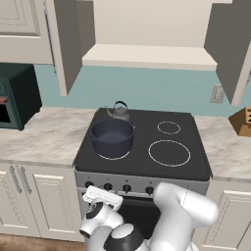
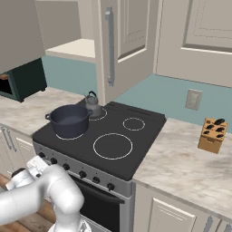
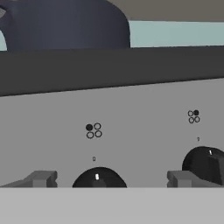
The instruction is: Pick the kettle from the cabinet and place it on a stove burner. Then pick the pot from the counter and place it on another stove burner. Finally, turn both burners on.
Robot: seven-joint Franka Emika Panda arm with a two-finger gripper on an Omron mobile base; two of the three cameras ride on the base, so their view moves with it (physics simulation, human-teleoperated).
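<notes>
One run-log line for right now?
kettle: rear-left burner | pot: front-left burner | gripper: open, straddling a stove knob | phase: burner turn-on

- The arm (image 1: 184,208) is made up of smooth, rounded white segments with a glossy plastic look.
- Dark grey to black bands and caps are seen at the joints, with one round dark cap low in the left base view.
- A flat white hand block is carried at the wrist above a dark collar.
- Two small dark grey fingertips (image 3: 41,178) are shown in the hand view, blocky and apparently square-ended.
</notes>
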